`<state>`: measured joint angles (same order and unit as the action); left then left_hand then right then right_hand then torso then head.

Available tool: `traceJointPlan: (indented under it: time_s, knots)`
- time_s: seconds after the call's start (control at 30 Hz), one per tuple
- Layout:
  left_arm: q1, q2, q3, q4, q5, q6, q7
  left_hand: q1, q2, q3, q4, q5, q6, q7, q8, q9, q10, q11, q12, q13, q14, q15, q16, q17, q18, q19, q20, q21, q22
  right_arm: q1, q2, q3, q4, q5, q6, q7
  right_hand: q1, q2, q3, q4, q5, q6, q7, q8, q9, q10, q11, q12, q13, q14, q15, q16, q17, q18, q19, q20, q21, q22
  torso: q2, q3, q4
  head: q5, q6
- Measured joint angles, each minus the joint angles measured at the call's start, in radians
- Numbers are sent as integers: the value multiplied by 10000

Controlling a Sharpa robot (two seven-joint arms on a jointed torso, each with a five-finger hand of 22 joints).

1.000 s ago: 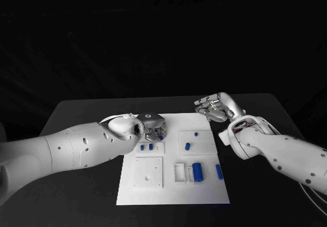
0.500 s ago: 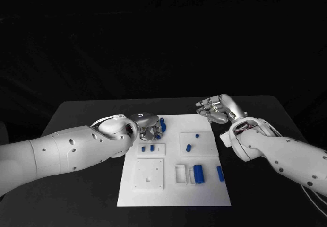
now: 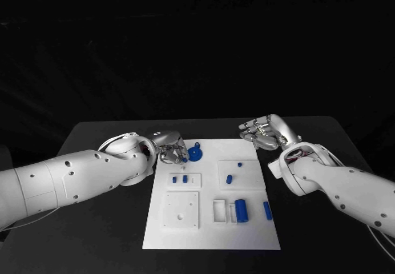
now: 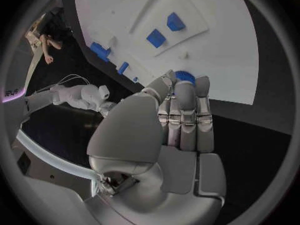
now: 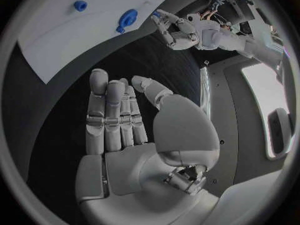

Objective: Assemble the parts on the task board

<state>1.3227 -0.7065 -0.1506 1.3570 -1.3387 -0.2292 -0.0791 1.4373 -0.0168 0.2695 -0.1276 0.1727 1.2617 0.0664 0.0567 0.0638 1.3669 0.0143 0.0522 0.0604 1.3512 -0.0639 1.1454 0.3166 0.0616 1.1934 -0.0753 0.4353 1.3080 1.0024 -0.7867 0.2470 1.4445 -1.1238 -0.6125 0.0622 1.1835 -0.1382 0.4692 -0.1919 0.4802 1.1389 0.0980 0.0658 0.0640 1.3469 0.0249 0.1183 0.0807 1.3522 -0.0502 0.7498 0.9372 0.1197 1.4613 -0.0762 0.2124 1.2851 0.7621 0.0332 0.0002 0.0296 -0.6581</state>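
Black worktop [image 3: 107, 228]: it carries the white task board [image 3: 210, 234] in the middle, lengthwise in front of me, with darkness all round.

Head view, board: small blue parts lie in its recessed plates. Two short pegs [image 3: 178, 179] stand in the left plate, a fat cylinder [image 3: 240, 209] and a slim bar [image 3: 267, 210] sit near the right edge, and two more small pieces [image 3: 229, 178] are in the upper right plate.

Head view, my left robot hand [image 3: 171, 149]: it is at the board's far left corner, fingers bunched next to a round blue disc part [image 3: 195, 153]. I judge I am holding a small blue part, though contact is too small to confirm here.

Head view, my right robot hand [image 3: 263, 132]: it hovers off the board's far right corner, holding nothing, parked clear so the left has room.

Left wrist view: my fingers [image 4: 186, 116] lie close together and straight, and a small ribbed blue part [image 4: 184, 76] peeps out just past their tips over the board's white surface [image 4: 231, 60]. This small part looks pinched there, lifted for carrying to its seat.

Right wrist view: my fingers [image 5: 112, 120] are close together and empty above the dark worktop; across the board's edge I see the disc [image 5: 128, 19] by my other hand [image 5: 181, 30].
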Motion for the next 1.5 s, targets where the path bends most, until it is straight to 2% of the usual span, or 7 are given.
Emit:
traceJointPlan:
  time_s: [0.4,0.67,0.93,1.23,1.5]
  knots:
    - [6,-36,14,-127,-63,725,-390,5,-6,-1,-1,-1,0,1,43,4,-1,1,0,-6,-1,1,0,-1,-1,0,0,0,-2,0,-12,0,4,0,23,-6,0,0,0,0,0,1,-1,0,0,0,0,0,-11,0,0,-5,0,2,0,0,0,23,13,14,-11,45,-23]
    - [8,49,-85,-263,-471,1046,-533,6,-7,-2,-2,-1,0,1,43,10,-1,1,0,-7,0,2,-38,-2,-2,-35,-34,41,-2,0,-14,0,11,0,32,-7,0,0,3,-55,0,24,18,0,0,0,0,0,-10,0,0,33,-10,3,0,0,-62,61,18,22,-19,55,-40]
    - [3,133,-192,-387,-795,1100,-556,19,-20,-3,-3,-1,-1,1,41,11,-2,2,0,-9,1,4,-39,7,-2,-36,-36,41,-3,0,-12,0,18,0,36,-7,0,0,3,-55,0,53,20,0,0,0,0,0,-10,0,0,33,-9,4,0,0,-65,65,22,22,-18,33,-41]
    - [1,204,-219,-349,-880,1036,-584,44,-45,-28,21,-1,-1,2,37,8,-2,2,0,-10,1,5,-39,18,-3,-36,-35,40,-4,0,-2,0,17,0,39,-5,0,0,3,-55,0,53,20,0,0,0,0,-41,-9,0,0,33,-9,4,0,0,-65,104,22,10,-15,4,-41]
    - [-5,166,-224,-245,-854,919,-709,9,-39,-28,20,-1,21,25,-1,0,-2,2,0,-11,1,5,-39,17,-3,-35,-35,40,-5,0,-1,0,10,0,40,1,10,10,3,-55,0,53,19,0,0,0,0,-40,-9,0,0,32,-10,4,0,0,-82,107,19,14,-13,8,-52]
